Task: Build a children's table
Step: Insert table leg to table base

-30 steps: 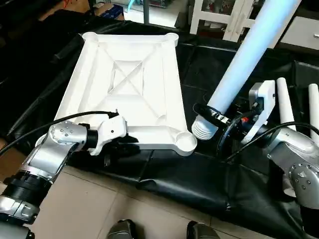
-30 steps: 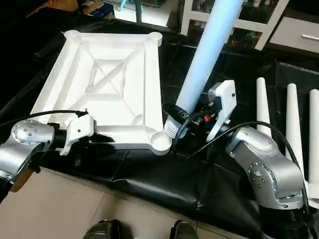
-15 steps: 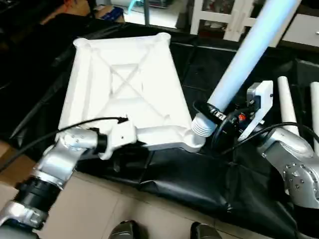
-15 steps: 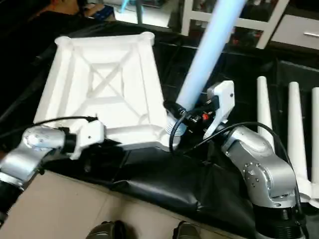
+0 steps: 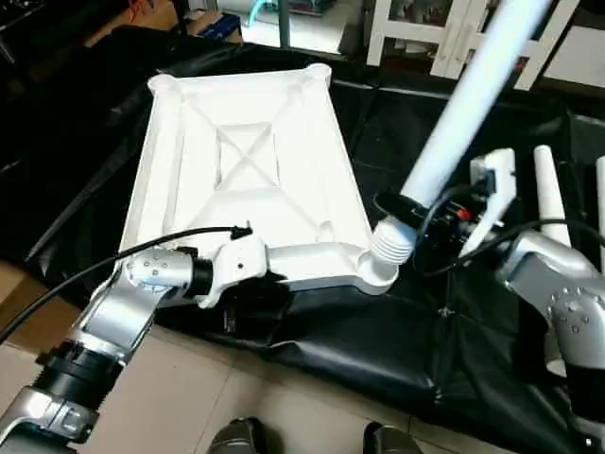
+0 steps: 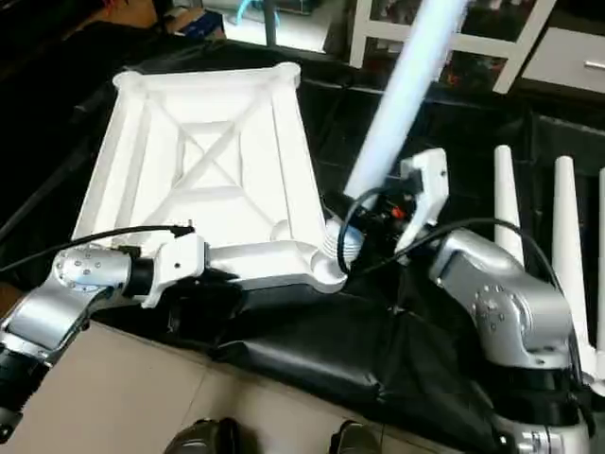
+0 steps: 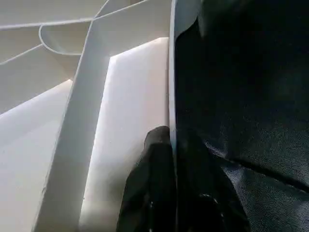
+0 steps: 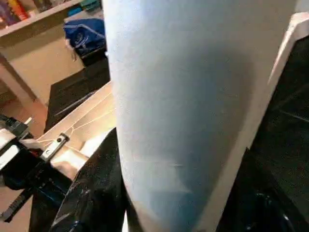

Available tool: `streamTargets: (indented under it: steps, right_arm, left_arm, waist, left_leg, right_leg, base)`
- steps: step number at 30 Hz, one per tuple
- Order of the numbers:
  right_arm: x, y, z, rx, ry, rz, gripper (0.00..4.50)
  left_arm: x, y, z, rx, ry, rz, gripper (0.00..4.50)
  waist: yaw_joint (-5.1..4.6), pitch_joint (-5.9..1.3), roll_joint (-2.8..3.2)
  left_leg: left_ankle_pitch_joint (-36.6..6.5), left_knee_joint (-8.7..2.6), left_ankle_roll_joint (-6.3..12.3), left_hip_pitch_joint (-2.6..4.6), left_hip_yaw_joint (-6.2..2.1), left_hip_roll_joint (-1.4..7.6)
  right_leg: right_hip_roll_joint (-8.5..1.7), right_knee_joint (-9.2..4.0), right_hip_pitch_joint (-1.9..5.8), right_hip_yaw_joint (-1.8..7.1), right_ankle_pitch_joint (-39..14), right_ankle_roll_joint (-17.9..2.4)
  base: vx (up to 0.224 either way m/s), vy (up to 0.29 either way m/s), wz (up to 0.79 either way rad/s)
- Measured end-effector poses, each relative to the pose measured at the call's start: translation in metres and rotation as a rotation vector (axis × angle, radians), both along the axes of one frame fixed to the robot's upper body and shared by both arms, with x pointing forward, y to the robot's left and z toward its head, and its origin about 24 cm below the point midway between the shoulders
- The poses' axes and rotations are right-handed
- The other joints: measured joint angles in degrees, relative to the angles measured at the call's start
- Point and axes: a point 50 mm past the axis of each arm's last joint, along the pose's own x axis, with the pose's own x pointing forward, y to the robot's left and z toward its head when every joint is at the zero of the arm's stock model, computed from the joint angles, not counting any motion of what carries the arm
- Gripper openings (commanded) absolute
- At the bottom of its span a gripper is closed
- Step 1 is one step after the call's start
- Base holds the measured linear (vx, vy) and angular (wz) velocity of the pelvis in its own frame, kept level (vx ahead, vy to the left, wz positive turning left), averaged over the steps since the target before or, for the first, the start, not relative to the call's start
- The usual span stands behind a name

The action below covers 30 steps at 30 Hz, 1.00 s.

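The white table top (image 5: 246,170) lies upside down on the black cloth, its X-ribbed underside facing up. My left gripper (image 5: 272,280) is shut on its near rim (image 7: 171,96), with one black finger (image 7: 152,193) on the inner side. My right gripper (image 5: 416,213) is shut on a long white leg (image 5: 463,104), which tilts up and away to the right. The leg's ribbed end (image 5: 392,244) rests at the near right corner socket (image 5: 371,274). In the right wrist view the leg (image 8: 193,96) stands between the black fingers (image 8: 91,193).
Three spare legs (image 6: 506,218) lie side by side on the cloth at the right. The black cloth (image 5: 378,359) hangs over the near edge above the tiled floor. A white shelving unit (image 5: 425,38) stands behind, and my feet (image 5: 236,440) are below.
My left gripper has closed on the near rim, and the top has swung slightly. The near right corner socket now meets the leg's ribbed end, where a gap stood before. The camera shifted too.
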Motion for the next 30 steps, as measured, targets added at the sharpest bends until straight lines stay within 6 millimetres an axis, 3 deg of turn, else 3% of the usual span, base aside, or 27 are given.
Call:
streamTargets:
  steps: [13,30]
  right_arm:
    - [0.006,0.007,0.001,-0.013,0.06,0.028,1.91]
    - [0.013,0.0,0.004,0.11,0.262,0.012,1.91]
  left_arm:
    - [-0.001,-0.005,0.002,-0.005,-0.014,-0.006,0.0]
    - [-0.001,-0.008,0.003,-0.006,-0.021,-0.013,0.0]
  waist:
    - [0.17,0.08,-0.12]
    - [0.28,0.13,-0.22]
  left_leg:
    - [0.28,-0.63,0.42,-0.14,1.05,-0.05]
    - [0.34,-0.81,0.51,-0.19,1.22,-0.18]
  right_leg:
    - [-0.52,-0.08,-0.46,0.04,-0.05,0.07]
    - [-0.79,-0.17,-0.47,0.02,-0.13,0.21]
  base:
    - [0.0,0.0,0.0]
    - [0.0,0.0,0.0]
